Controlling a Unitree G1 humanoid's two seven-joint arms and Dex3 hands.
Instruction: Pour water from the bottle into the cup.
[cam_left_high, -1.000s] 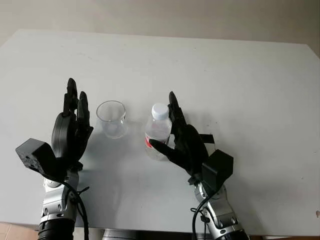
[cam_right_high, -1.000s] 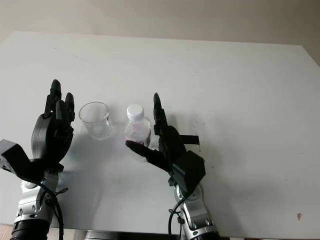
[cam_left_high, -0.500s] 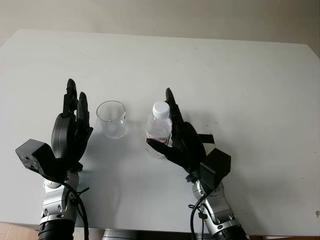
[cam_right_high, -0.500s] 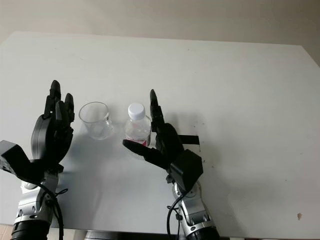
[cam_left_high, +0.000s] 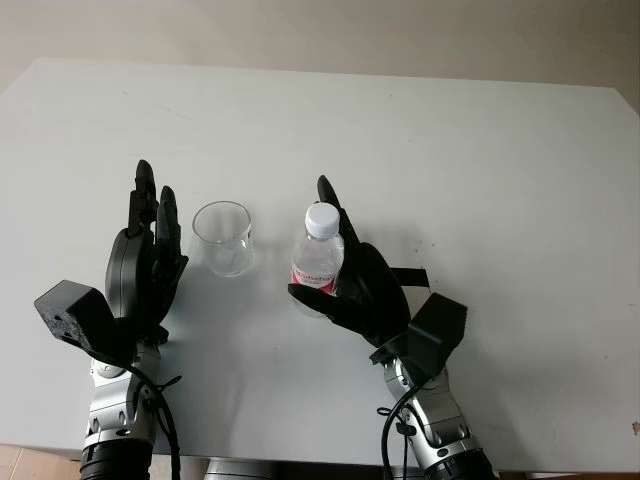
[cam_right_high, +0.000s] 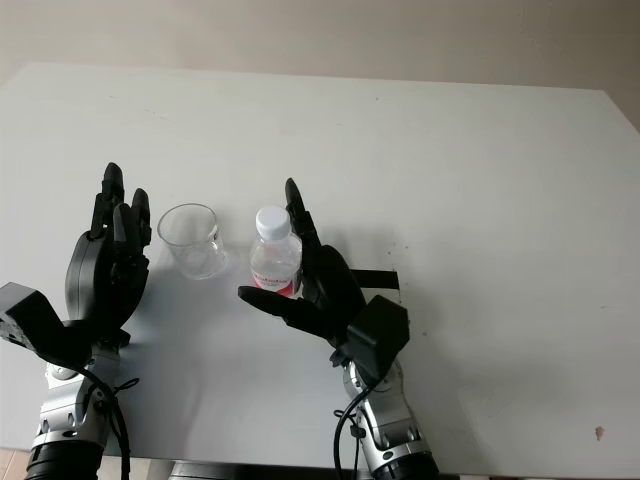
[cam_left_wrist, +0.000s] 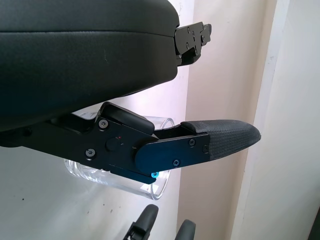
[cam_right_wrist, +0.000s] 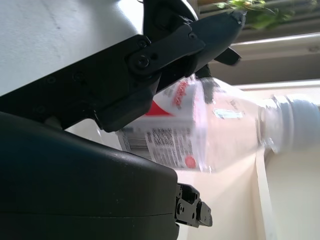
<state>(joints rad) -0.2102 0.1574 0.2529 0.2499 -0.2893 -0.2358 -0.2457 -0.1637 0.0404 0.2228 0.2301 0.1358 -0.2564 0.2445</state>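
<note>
A bare indoor test bench, more lab than home.

A plain white table (cam_left_high: 480, 170) stands against an unmarked beige wall (cam_left_high: 330, 35), with a strip of tiled floor (cam_left_high: 20, 462) just visible past its near corner. On it stand a clear plastic cup (cam_left_high: 223, 238) and a small water bottle (cam_left_high: 318, 262) with a white cap and a red label. The right wrist view catches green foliage (cam_right_wrist: 260, 14) above pale horizontal bars, apparently a window, so the room seems to have daylight.
</note>
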